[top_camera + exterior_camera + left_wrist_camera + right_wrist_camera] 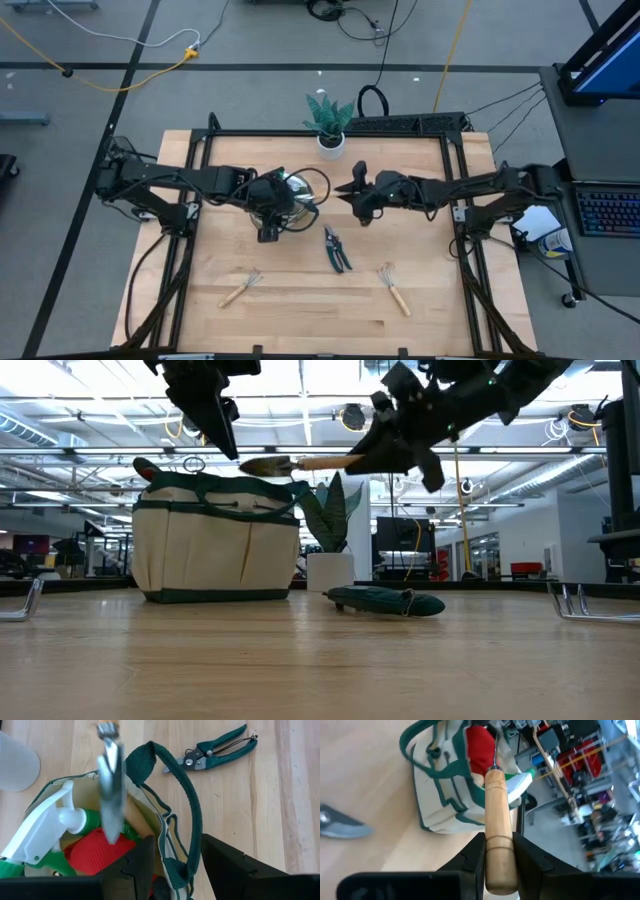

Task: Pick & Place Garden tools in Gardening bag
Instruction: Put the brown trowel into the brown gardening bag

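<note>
Trowel in air at gardening bag mouth, clamped by wooden handle in right pincer.
Blade tip over bag opening, above red glove and spray bottle; could catch on green strap or bottle and tip out onto worktop if let go too early. Left pincer apart, above bag, close to blade: risk of collision. Shears and two rakes lying nearer, not yet packed.
</note>
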Robot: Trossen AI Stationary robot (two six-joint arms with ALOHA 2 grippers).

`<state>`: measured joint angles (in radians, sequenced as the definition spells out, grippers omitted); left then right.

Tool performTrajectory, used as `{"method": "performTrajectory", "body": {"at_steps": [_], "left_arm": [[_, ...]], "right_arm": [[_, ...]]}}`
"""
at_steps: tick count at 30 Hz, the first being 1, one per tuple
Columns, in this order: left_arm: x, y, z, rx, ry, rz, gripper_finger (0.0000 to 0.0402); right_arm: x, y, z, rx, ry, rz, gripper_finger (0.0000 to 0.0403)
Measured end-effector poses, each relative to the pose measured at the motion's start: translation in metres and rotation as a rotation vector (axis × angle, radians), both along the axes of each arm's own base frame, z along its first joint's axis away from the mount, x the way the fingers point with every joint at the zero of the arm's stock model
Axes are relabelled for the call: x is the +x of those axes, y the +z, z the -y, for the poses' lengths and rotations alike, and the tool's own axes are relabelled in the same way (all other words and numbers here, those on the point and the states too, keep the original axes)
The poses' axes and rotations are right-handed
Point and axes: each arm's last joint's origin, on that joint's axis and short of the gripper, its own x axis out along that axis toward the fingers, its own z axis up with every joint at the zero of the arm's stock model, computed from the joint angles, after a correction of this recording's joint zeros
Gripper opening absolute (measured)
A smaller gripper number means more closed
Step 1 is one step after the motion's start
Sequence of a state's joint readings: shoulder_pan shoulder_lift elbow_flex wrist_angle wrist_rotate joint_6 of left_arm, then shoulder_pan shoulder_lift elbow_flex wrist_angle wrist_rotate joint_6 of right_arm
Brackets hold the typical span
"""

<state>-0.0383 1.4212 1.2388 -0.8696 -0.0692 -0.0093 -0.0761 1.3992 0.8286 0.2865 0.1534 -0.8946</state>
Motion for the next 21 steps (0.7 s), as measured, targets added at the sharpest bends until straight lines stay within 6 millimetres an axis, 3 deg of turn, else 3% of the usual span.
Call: {"method": "performTrajectory", "body": {"at_steps": [14,21], "left_arm": [[0.001,0.001,0.007,0.032,0.01,0.015,0.0166],[-0.012,0.012,0.01,0.152,0.034,0.038,0.0166]], "right_arm": [[-0.005,0.018,-0.012,0.33,-0.013,0.075,0.0064],[0.004,0.051,-0.012,0.471,-0.058,0.138,0.0064]]}}
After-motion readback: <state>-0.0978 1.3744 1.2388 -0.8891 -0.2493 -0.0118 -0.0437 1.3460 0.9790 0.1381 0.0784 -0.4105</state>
